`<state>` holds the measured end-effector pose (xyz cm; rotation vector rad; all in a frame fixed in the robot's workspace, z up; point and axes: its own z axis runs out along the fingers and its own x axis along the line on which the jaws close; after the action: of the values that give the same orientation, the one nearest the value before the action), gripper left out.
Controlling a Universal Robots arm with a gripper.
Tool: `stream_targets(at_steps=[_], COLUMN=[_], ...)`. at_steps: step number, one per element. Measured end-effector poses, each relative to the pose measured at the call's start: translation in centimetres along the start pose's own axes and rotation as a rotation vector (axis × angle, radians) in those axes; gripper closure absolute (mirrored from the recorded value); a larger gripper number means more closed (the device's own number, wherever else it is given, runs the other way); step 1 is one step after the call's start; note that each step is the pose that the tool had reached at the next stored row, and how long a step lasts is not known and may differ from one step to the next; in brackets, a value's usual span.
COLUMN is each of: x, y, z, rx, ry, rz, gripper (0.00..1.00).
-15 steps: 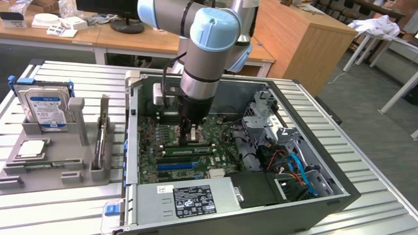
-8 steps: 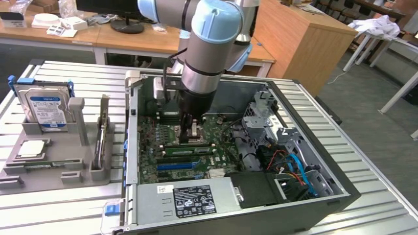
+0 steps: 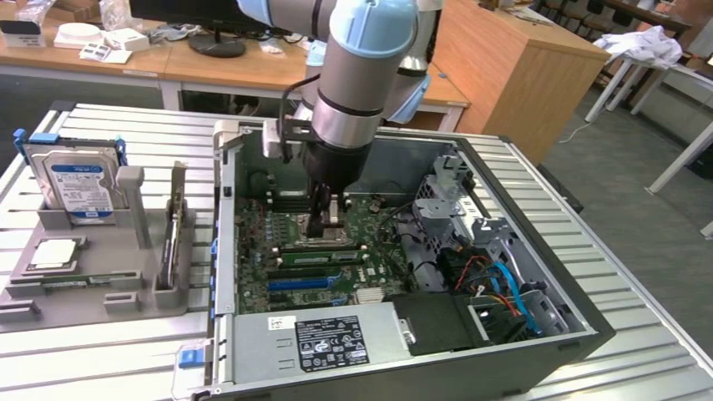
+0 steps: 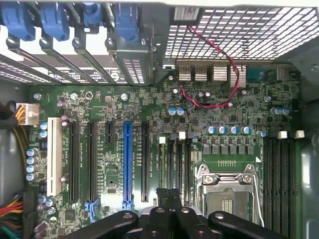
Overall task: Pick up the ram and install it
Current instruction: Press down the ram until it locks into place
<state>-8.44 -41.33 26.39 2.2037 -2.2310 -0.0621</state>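
gripper – fingers pressed together, above motherboard | blue expansion slot beside black slots | empty CPU socket near four memory slots – red wire looping by rear ports

Bright, even, shadowless indoor light

The pale grey-blue jointed robot arm drops in from about 12 o'clock in the exterior view, pointing pretty much straight down. Its black two-finger gripper hangs off the end at 6 o'clock with the fingers pinched together, nothing between them.
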Motion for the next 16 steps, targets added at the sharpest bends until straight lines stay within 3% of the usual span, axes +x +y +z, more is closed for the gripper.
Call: stream_targets(at_steps=[16], x=[-0.1], y=[0.08], z=[-2.50], rx=[0.0000], ry=[-0.0001], rz=[0.000], gripper=[0.89])
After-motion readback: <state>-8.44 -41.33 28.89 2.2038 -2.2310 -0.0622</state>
